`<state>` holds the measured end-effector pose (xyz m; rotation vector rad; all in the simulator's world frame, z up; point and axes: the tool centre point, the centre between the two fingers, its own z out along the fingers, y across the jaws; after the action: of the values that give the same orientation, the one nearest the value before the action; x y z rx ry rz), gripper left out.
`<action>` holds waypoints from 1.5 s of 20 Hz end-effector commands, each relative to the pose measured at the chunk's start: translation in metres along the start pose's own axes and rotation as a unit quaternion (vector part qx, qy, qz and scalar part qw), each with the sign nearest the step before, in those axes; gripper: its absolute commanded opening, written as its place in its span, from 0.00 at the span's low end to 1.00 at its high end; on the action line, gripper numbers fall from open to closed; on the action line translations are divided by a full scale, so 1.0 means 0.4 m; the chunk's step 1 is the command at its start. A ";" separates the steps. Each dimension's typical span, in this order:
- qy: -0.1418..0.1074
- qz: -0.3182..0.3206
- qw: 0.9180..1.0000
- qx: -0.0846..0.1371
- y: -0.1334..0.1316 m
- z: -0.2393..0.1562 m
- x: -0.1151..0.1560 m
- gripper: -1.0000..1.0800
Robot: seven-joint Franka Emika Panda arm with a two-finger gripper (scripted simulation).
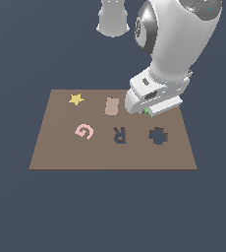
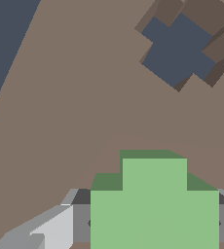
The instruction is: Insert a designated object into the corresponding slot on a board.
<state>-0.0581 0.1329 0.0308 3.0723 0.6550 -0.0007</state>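
Note:
The brown board (image 1: 61, 152) lies flat on the dark floor. My gripper (image 1: 146, 112) is low over its far part, toward the exterior view's right. Only a sliver of the green lobed piece (image 1: 147, 111) shows under the hand. In the wrist view the green piece (image 2: 154, 204) sits between my two grey fingers (image 2: 81, 223), which press on its sides; the gripper (image 2: 154, 224) is shut on it. The flower-shaped slot (image 1: 158, 136) lies open on the board, nearer the camera than the gripper. It also shows in the wrist view (image 2: 178, 51), apart from the piece.
A yellow star (image 1: 75, 99) and a tan rectangular piece (image 1: 112, 106) lie along the board's far side. A pink G (image 1: 84, 131) and a dark R-shaped cut-out (image 1: 119, 134) lie in the slot's row. The board's edge (image 2: 16, 63) shows in the wrist view.

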 end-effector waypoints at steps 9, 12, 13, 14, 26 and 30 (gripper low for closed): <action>0.000 0.000 1.000 0.000 0.001 0.000 0.000 0.00; 0.000 0.002 1.000 0.000 0.000 0.000 0.001 0.00; 0.000 0.004 1.000 0.000 0.000 0.000 0.003 0.00; 0.000 0.006 1.000 0.000 0.000 0.000 0.005 0.00; 0.000 0.099 0.995 0.000 -0.001 -0.008 0.080 0.00; 0.000 0.156 0.988 0.000 0.007 -0.013 0.127 0.00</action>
<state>-0.0179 0.1492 0.0349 3.1326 0.2393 -0.0010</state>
